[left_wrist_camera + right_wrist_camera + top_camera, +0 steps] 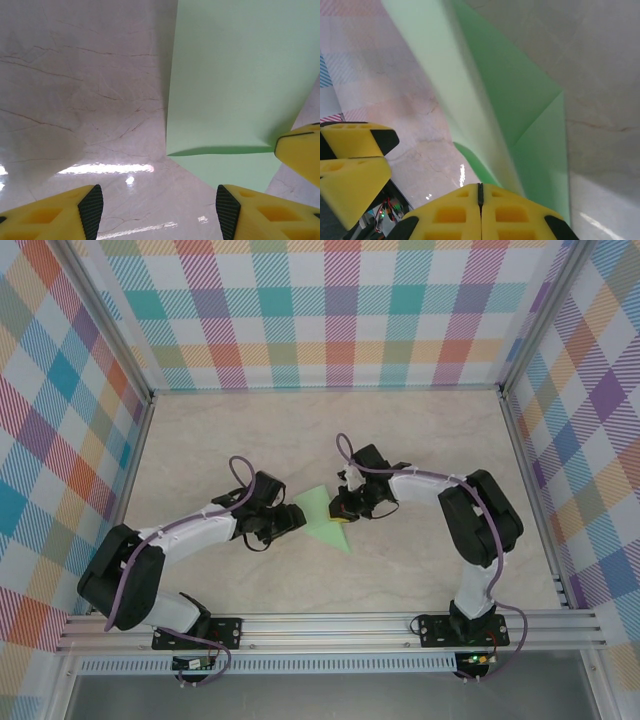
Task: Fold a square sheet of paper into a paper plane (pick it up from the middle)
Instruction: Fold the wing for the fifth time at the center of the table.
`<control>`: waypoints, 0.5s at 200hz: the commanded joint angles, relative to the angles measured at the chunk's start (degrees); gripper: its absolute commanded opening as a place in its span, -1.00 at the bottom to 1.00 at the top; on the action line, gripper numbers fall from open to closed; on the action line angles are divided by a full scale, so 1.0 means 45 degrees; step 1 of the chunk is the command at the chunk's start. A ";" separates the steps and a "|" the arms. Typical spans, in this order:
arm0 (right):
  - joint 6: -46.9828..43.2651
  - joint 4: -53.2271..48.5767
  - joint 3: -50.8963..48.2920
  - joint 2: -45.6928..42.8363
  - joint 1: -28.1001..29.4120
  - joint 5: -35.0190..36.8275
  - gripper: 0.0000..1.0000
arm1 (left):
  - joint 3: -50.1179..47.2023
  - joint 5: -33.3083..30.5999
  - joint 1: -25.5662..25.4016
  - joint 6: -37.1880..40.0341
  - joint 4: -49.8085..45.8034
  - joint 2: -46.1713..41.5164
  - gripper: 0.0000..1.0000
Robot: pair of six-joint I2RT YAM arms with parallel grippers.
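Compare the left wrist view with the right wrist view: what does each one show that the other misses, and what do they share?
Left wrist view: the left gripper open, low over the table, with the sheet of paper lying ahead of it, one straight edge casting a shadow. Right wrist view: the right gripper shut on a raised flap, a diagonal crease, the plaid wall. Both: the mint-green paper, the marble table, and the other arm's gripper at the edge.
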 commanded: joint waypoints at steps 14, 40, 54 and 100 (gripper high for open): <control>0.0022 0.1177 -0.0667 0.0624 -0.0591 -0.1052 -0.88 | 0.0594 0.0287 0.0154 0.0069 0.0149 0.0311 0.27; 0.0012 0.1388 -0.0838 0.0906 -0.0746 -0.1175 -0.87 | 0.0693 0.0323 0.0157 0.0008 0.0148 0.0525 0.28; 0.0049 0.1451 -0.0897 0.1165 -0.0824 -0.1261 -0.87 | 0.0721 0.0395 0.0161 -0.0024 0.0541 0.0655 0.28; 0.0307 0.1863 -0.1369 0.1344 -0.1114 -0.1325 -0.85 | 0.0915 0.0523 0.0193 -0.0319 0.0889 0.1066 0.29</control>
